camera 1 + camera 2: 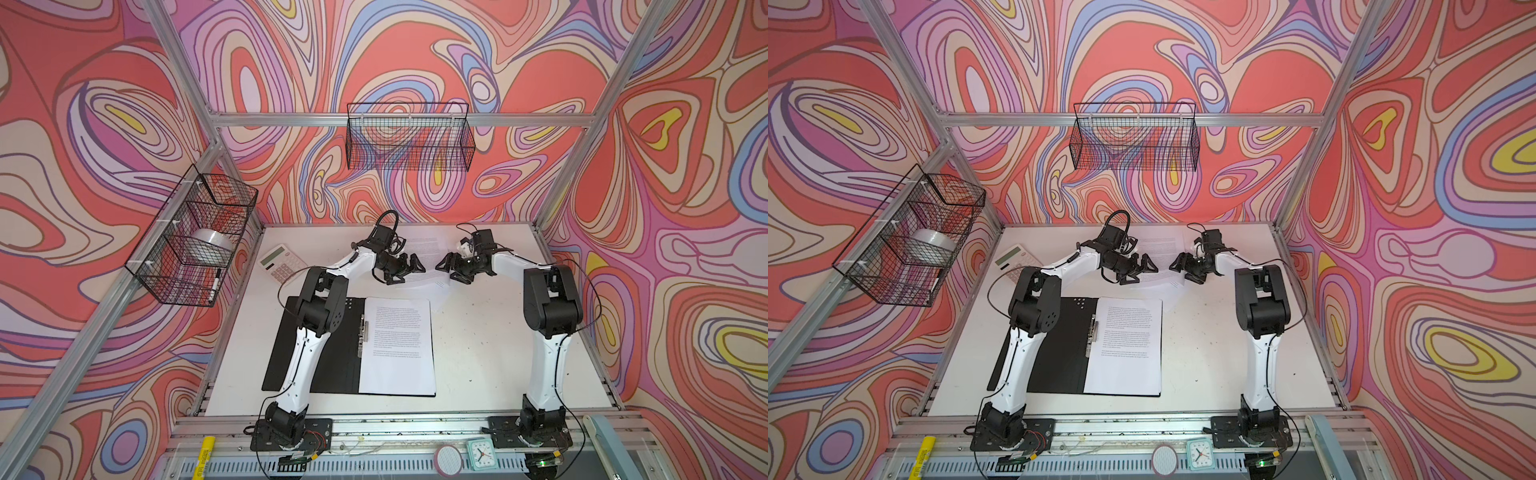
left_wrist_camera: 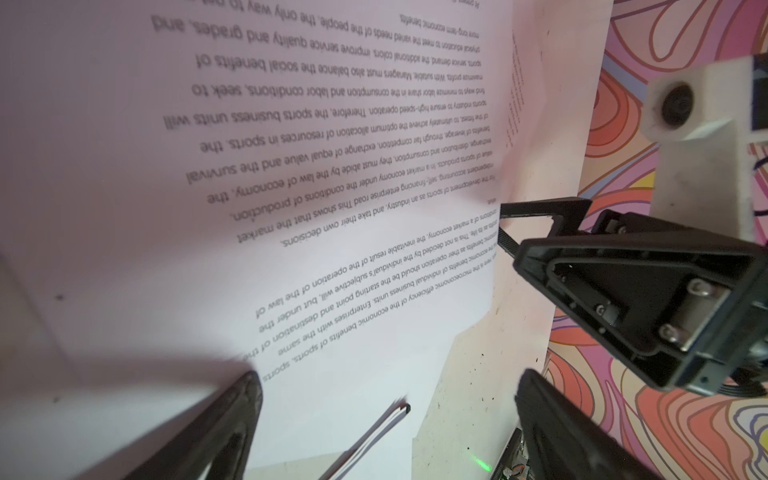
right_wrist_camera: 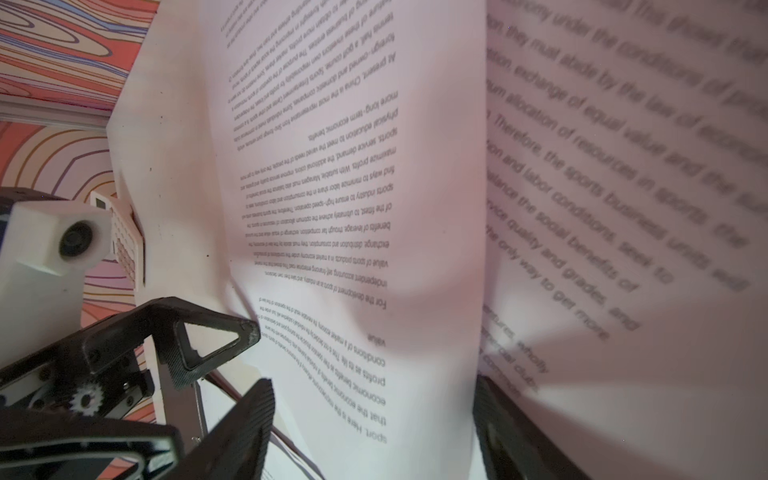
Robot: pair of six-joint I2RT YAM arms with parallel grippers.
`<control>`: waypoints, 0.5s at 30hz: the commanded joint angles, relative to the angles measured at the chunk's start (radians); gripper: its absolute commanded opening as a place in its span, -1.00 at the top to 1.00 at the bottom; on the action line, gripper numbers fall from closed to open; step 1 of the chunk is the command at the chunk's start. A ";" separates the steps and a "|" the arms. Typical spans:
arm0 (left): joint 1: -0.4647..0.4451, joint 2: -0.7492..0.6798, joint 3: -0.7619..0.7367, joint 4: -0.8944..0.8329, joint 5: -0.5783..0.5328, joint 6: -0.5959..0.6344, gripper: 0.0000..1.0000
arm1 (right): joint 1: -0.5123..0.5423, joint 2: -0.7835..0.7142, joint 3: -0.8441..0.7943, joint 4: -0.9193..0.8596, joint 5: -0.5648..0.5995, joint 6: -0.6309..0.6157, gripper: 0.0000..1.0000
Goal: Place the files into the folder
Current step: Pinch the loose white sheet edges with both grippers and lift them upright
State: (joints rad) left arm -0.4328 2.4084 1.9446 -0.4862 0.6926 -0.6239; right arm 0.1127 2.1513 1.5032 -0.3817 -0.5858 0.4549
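— At the far middle of the table (image 1: 478, 332), the loose files (image 1: 424, 249) lie between two facing grippers; the left gripper (image 1: 409, 270) gapes wide, empty.
— The right gripper (image 1: 448, 270) is spread too, pinching nothing.
— Top views show the whole folder (image 1: 332, 365), lying open, a printed sheet (image 1: 397, 345) on its right half.
— Only wrist views make the print legible.
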 commanded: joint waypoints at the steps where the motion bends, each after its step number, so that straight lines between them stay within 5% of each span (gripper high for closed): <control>1: 0.011 0.048 -0.055 -0.144 -0.096 0.023 -0.92 | 0.006 0.024 0.004 0.003 -0.052 0.009 -0.58; 15: 0.010 0.049 -0.079 -0.150 -0.099 0.029 -0.92 | 0.002 0.200 0.307 -0.027 -0.149 -0.133 -0.69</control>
State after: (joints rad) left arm -0.4324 2.4004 1.9278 -0.4820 0.6945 -0.6025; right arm 0.1127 2.2921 1.7390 -0.3759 -0.7048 0.3923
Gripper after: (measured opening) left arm 0.958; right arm 0.846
